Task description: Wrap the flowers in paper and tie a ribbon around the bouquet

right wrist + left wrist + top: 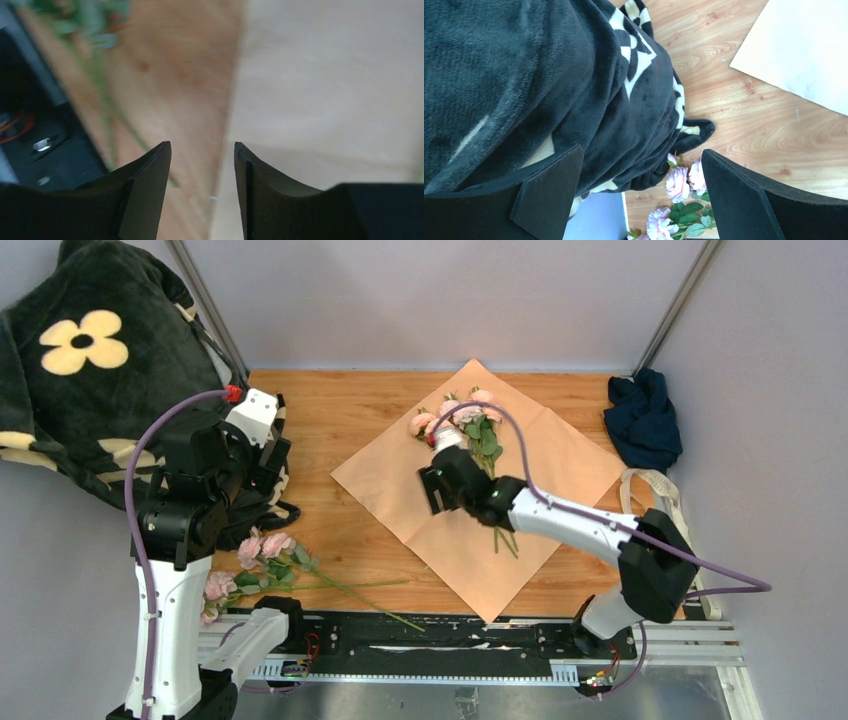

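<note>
Table (340,410): bare wood, with both arms working over it.

Black blanket (60,410) with cream flower prints: heaped on the far left. It lies directly under and behind the left gripper (639,190) and fills most of the left wrist view. The left fingers (549,190) are spread as wide as they go, with nothing between them and nothing touching them.

Paper (570,455): one large sheet lying flat as a diamond, tan face up, no fold or roll started. Its near-left edge runs straight out ahead of the right gripper (202,170), with paper off the right finger and bare wood off the left finger. The right fingers stand moderately apart, the gap empty, holding nothing. That view is blurred.

Navy cloth (642,420): bunched in the far right corner, well away from both pairs of fingers.

Flowers (470,420): one pink bunch lies on the paper just behind the right wrist, blooms toward the far corner and stems trailing to the near side. Neither gripper touches them.

Second bunch (250,555): off the paper on the wood, below the open left fingers and near the blanket's hem, with a long stem reaching toward the black rail (400,648).

Ribbon (655,490): cream loop at the right edge, well apart from the right fingers.

Progress, as I judge it: early.
- Done: sheet spread and one bunch laid on it.
- Left: bringing over the second bunch, folding the paper round the stems, and fetching and tying the ribbon.
</note>
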Action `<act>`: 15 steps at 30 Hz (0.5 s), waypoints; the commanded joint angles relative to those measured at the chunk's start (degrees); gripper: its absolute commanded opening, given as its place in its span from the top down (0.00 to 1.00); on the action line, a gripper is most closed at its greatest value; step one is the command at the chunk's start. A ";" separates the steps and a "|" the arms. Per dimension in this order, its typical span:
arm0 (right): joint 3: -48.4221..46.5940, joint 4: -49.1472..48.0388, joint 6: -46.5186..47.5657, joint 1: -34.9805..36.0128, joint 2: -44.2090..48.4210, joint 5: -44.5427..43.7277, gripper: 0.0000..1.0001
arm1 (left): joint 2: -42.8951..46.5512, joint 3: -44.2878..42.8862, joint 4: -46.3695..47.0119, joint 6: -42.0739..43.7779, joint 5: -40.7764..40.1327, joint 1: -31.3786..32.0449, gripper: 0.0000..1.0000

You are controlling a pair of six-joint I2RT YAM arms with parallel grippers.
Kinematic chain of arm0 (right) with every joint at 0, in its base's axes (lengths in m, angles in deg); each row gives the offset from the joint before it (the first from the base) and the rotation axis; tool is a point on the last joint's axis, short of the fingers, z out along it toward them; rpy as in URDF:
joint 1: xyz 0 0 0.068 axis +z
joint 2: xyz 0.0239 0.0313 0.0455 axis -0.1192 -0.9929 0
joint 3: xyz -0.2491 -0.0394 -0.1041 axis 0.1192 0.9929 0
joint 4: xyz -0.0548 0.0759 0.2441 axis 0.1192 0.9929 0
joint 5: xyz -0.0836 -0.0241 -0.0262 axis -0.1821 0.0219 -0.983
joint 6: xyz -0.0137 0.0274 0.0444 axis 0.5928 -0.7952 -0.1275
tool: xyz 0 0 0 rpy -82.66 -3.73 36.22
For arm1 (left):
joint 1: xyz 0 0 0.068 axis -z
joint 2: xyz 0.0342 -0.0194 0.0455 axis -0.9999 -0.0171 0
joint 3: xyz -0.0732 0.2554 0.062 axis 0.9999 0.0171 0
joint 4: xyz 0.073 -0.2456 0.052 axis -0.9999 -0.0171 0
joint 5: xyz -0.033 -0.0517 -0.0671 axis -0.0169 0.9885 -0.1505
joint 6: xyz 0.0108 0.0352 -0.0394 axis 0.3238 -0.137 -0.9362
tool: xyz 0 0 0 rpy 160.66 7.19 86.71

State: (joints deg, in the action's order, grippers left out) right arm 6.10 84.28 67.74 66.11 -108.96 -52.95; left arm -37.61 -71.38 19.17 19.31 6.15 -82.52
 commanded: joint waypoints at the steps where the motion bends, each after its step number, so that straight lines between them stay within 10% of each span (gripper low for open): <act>1: -3.44 -4.49 7.76 7.75 -8.65 24.24 0.48 | 0.16 1.31 -0.50 -0.37 0.67 -0.26 0.00; 15: -25.81 -7.15 1.71 17.02 -34.10 13.07 0.49 | 1.39 3.31 -0.51 -0.78 2.00 -0.25 0.00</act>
State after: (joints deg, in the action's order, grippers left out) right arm -16.72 81.27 72.36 83.46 -141.26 -37.97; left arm -37.00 -68.87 19.08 19.05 6.87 -82.52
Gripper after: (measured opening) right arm 0.499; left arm 0.997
